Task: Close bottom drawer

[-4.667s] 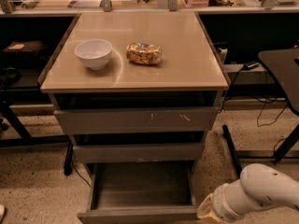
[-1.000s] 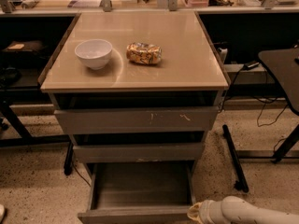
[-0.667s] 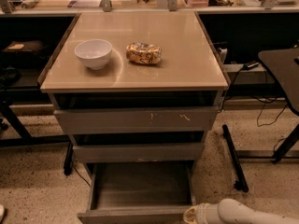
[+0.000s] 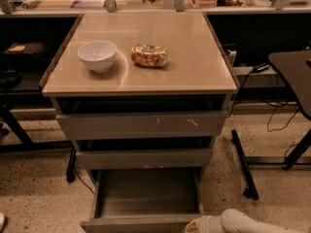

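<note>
The bottom drawer (image 4: 146, 193) is the lowest of the grey cabinet's three. It is pulled far out and its inside is bare; its plain front (image 4: 141, 224) lies along the bottom edge of the view. My gripper (image 4: 197, 225) comes in from the lower right on a white arm (image 4: 248, 223). It sits at the right end of the drawer front, touching it or very close. Its fingers are mostly out of view.
The widest top drawer front (image 4: 141, 125), with pale scratches, and the middle drawer front (image 4: 143, 158) stand slightly out. On the beige cabinet top (image 4: 194, 57) are a white bowl (image 4: 97, 56) and a wrapped snack (image 4: 149, 55). Black desk legs and cables (image 4: 243, 164) stand to the right.
The white arm has reached leftwards along the bottom edge, from the lower right corner to the right end of the bottom drawer's front. The drawer looks equally far out.
</note>
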Motion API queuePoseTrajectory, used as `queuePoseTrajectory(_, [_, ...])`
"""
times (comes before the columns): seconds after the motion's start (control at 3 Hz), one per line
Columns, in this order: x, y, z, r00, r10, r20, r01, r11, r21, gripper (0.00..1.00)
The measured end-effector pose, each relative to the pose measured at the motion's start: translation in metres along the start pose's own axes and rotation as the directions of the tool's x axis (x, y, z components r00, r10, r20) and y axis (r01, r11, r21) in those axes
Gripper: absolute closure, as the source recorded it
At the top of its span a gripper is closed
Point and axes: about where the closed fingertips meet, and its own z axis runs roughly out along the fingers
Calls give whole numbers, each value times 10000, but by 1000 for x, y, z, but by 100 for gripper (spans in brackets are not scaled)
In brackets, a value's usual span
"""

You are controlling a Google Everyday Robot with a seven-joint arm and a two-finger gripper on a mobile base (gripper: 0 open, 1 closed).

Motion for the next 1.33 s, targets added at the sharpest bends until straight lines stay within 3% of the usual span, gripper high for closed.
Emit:
queuePoseTrajectory(0.33, [0,-7,13,9997,-168,202,168,9999,24,100])
queuePoseTrajectory(0.67, [1,-8,14,9996,-173,205,172,9998,39,82])
queuePoseTrajectory(1.33, [1,-8,14,9996,-173,205,172,9998,38,36])
